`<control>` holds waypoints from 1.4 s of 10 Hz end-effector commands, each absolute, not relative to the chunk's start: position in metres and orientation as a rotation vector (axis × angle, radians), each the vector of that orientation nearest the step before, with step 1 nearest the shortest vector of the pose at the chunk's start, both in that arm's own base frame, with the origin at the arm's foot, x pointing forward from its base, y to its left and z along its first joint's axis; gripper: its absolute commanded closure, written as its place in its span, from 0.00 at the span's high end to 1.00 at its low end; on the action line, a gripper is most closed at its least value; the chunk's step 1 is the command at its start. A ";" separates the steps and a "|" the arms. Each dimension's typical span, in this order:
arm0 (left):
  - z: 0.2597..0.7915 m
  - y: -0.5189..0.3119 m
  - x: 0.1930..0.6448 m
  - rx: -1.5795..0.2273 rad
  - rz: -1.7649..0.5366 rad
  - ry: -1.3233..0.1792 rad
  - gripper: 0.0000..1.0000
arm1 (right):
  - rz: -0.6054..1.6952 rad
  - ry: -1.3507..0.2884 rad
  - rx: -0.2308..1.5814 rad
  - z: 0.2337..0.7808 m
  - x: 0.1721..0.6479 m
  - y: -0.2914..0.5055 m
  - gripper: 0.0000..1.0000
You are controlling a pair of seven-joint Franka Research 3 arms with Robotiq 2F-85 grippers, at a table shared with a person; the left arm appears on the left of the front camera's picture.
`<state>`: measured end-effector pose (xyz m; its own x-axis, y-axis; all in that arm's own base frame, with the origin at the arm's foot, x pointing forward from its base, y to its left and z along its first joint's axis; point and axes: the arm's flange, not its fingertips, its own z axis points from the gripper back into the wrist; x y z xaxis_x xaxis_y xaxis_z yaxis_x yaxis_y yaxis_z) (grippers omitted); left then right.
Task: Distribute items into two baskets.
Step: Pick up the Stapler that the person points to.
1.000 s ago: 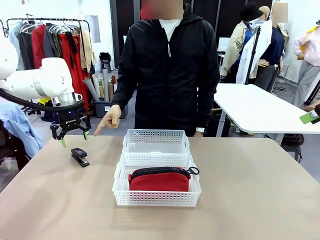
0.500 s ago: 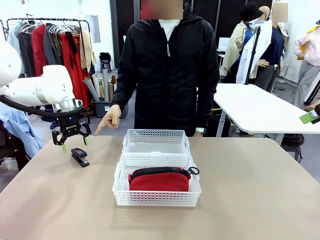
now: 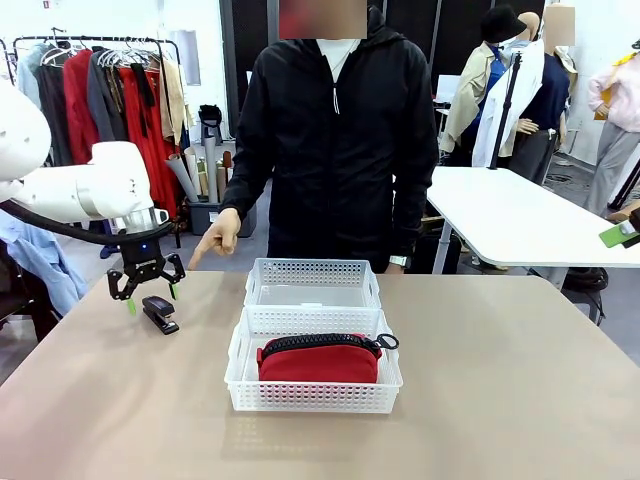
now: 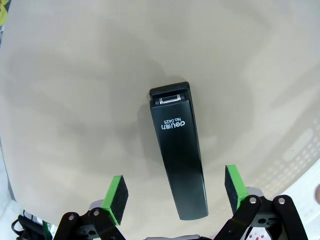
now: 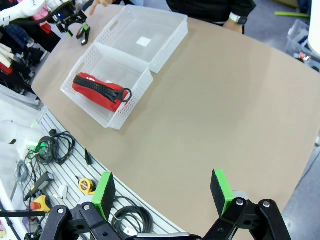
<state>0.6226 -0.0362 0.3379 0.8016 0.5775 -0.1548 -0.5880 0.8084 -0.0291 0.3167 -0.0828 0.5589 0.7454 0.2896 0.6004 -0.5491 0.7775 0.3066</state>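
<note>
Dropping lower than a second ago, the left end effector (image 3: pixel 152 297) is hovering wide open and empty just above the stapler (image 3: pixel 159 312); the stapler is lying near the bench's (image 3: pixel 500 380) left edge with bare bench around it, its long axis crossing the finger line; the near basket (image 3: pixel 232 375) is holding the pouch (image 3: pixel 318 362); the far basket (image 3: pixel 262 272) is sitting empty; the right end effector (image 5: pixel 162 191) is hanging open, empty.

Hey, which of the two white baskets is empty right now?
The far basket is empty. The near basket in front of it holds the red pouch.
</note>
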 end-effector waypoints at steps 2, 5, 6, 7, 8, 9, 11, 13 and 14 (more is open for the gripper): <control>0.325 -0.038 0.620 -0.081 0.645 0.134 1.00 | 0.482 -0.559 0.492 0.561 0.317 -0.082 1.00; 0.322 -0.038 0.620 -0.076 0.641 0.145 0.93 | 0.482 -0.559 0.492 0.561 0.317 -0.082 1.00; 0.322 -0.038 0.619 -0.074 0.637 0.150 0.88 | 0.482 -0.559 0.492 0.561 0.317 -0.082 1.00; 0.321 -0.038 0.619 -0.075 0.633 0.155 0.83 | 0.482 -0.559 0.492 0.561 0.317 -0.082 1.00; 0.321 -0.038 0.619 -0.075 0.631 0.157 0.77 | 0.482 -0.559 0.492 0.561 0.317 -0.082 1.00; 0.321 -0.037 0.619 -0.076 0.629 0.160 0.70 | 0.482 -0.559 0.492 0.561 0.317 -0.082 1.00; 0.319 -0.038 0.618 -0.077 0.613 0.169 0.54 | 0.482 -0.559 0.492 0.561 0.317 -0.082 1.00; 0.318 -0.038 0.618 -0.074 0.609 0.171 0.35 | 0.482 -0.559 0.492 0.561 0.317 -0.082 1.00; 0.318 -0.038 0.617 -0.078 0.602 0.175 0.25 | 0.482 -0.559 0.492 0.561 0.317 -0.082 1.00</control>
<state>0.6199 -0.0400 0.3198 0.8041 0.5693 -0.1712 -0.5800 0.8145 -0.0155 0.3167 -0.0828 0.5589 0.7454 0.2896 0.6004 -0.5491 0.7775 0.3066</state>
